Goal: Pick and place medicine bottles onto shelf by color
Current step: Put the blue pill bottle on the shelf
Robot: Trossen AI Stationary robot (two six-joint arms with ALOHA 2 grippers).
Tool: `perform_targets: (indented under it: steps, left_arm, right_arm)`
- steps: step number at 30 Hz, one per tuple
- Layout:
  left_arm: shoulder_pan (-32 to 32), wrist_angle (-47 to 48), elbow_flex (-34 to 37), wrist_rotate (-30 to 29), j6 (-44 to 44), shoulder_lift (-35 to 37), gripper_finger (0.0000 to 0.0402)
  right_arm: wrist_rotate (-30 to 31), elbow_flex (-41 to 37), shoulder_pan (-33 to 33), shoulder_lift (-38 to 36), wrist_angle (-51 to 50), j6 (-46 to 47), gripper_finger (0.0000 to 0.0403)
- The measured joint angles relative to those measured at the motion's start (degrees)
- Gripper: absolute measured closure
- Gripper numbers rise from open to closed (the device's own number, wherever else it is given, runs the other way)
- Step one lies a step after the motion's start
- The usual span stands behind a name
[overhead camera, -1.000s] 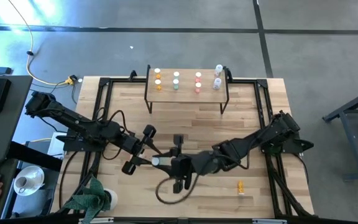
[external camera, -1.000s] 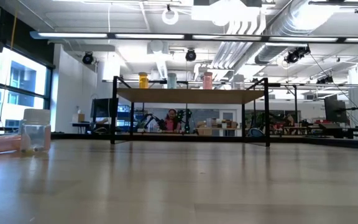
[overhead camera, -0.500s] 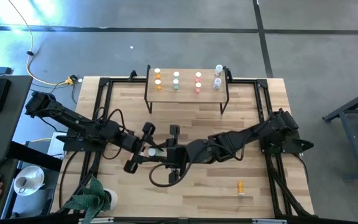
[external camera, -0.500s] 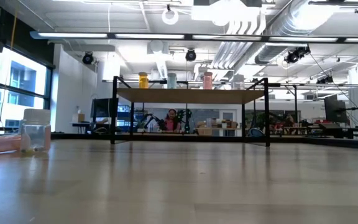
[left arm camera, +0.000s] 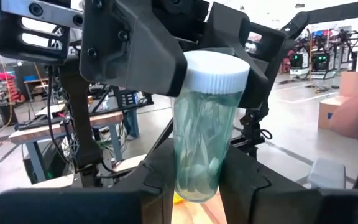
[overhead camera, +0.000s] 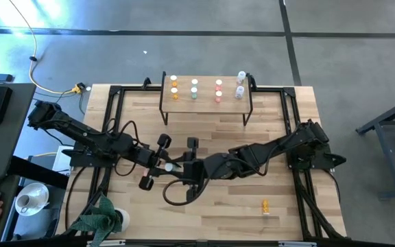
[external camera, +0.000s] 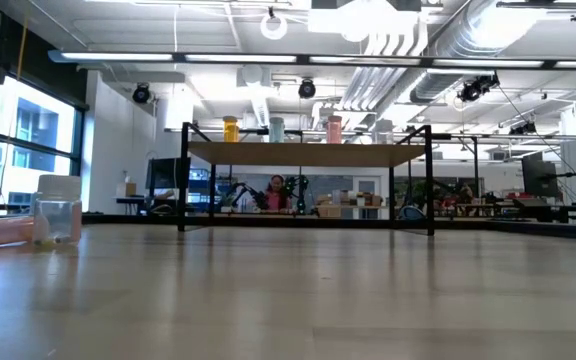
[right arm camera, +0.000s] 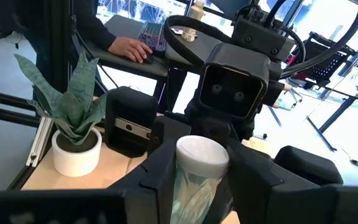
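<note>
Above the table's middle, the left gripper [overhead camera: 162,167] and right gripper [overhead camera: 186,167] are both gripping one green bottle [left arm camera: 208,146], well near of the shelf [overhead camera: 206,103].

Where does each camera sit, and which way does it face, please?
High view: above the table, looking straight down; both arms show, left claw and right claw meet mid-table.
Low view: at tabletop height, level towards the shelf; no robot part shows.
Left wrist view: faces the right claw; own fingers flank the clear bottle.
Right wrist view: faces the left claw; own fingers flank that bottle.
Shared: both wrist views show the bottle; high and low show the shelf.
</note>
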State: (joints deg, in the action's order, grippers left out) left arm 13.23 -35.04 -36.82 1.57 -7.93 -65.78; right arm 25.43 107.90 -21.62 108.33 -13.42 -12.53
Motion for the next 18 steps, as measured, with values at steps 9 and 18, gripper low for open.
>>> perform_targets:
  steps: [9,18]
  left_arm:
    - [0.0,4.1,0.0,-5.3,1.9,0.0,0.0313]
    - [0.1,10.4,0.0,-10.3,2.5,0.0,0.0312]
  right_arm:
    - [1.9,0.0,0.3,-0.3,-1.7,-1.8,0.0222]
    - [3.1,-0.1,0.3,-6.1,-5.6,0.0,0.0199]
